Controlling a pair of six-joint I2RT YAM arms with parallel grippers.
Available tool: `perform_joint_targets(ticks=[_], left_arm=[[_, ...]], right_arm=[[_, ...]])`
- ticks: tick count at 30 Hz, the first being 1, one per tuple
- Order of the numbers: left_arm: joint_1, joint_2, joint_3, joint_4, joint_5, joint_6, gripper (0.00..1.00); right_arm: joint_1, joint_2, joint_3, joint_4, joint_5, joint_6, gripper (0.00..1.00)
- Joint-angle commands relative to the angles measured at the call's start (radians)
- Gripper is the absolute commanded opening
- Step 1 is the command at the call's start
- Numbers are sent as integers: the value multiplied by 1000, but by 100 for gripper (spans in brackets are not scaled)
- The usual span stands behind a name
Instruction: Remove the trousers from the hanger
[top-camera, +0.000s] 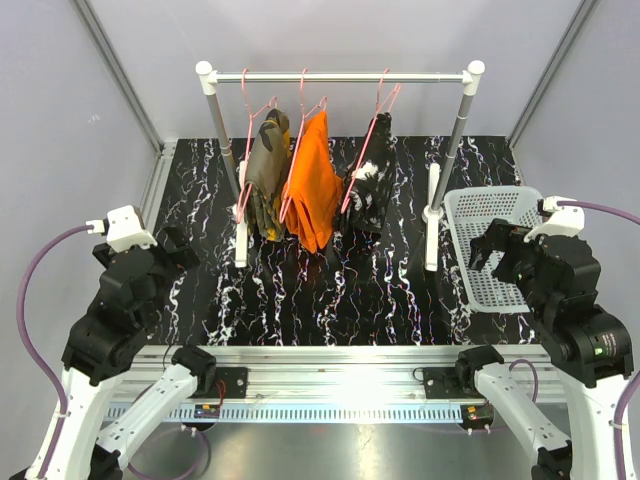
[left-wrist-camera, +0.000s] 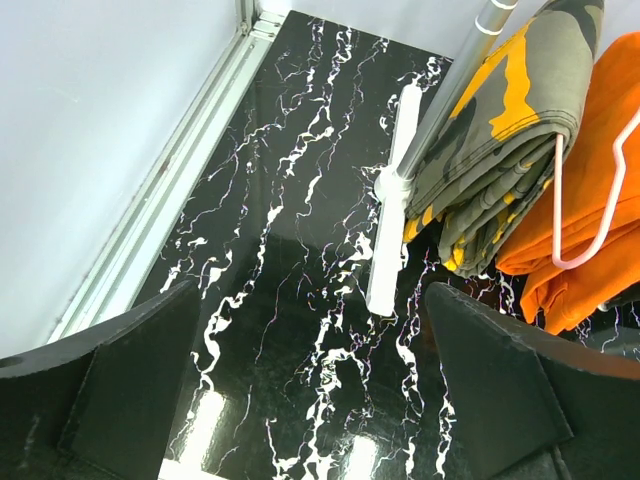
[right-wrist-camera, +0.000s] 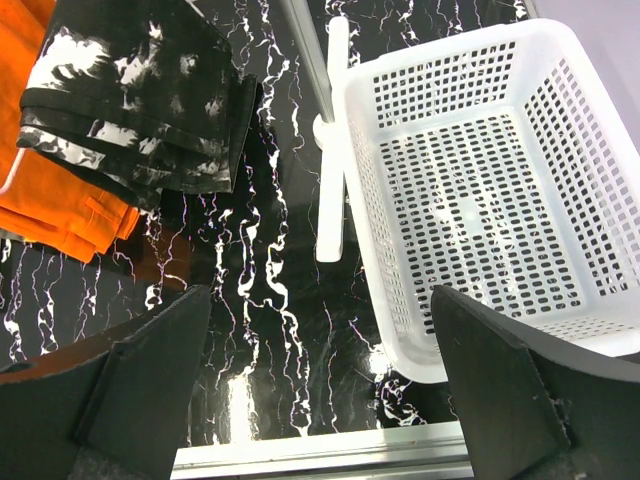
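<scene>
On rack rail (top-camera: 340, 76), camouflage trousers (top-camera: 266, 170), orange trousers (top-camera: 313, 185), black-white trousers (top-camera: 373, 190) hang on pink hangers (left-wrist-camera: 555, 210); left jaws, right jaws spread.

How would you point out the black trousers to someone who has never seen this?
Find the white rail on the marbled table. Of the three hanging there, take the rightmost pair, nearest the basket. It alone is black with white marks, unlike its plain orange neighbour.

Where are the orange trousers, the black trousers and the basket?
orange trousers (top-camera: 312, 188), top external view, middle of the hanging cloth.
black trousers (right-wrist-camera: 140, 90), right wrist view, folded lower part.
basket (right-wrist-camera: 590, 170), right wrist view, right wall.
</scene>
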Motion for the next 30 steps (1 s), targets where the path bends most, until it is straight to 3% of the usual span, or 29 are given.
perform_joint_targets(ticks=[1,8,14,24,30], left_arm=[[-3,-8,28,35,24,8,99],[-3,27,91,44,107,33,99],[-3,147,229,50,225,64,99],[-3,535,551,-27,452,133,99],[8,738,689,-82,468,110,97]], right_arm=[[6,-9,-4,33,-1,-14,99],[8,-19,-32,39,-90,-11,99],[6,-26,-47,76,-162,12,99],[8,-39,-81,91,-305,27,99],[6,-62,-82,87,-337,27,99]])
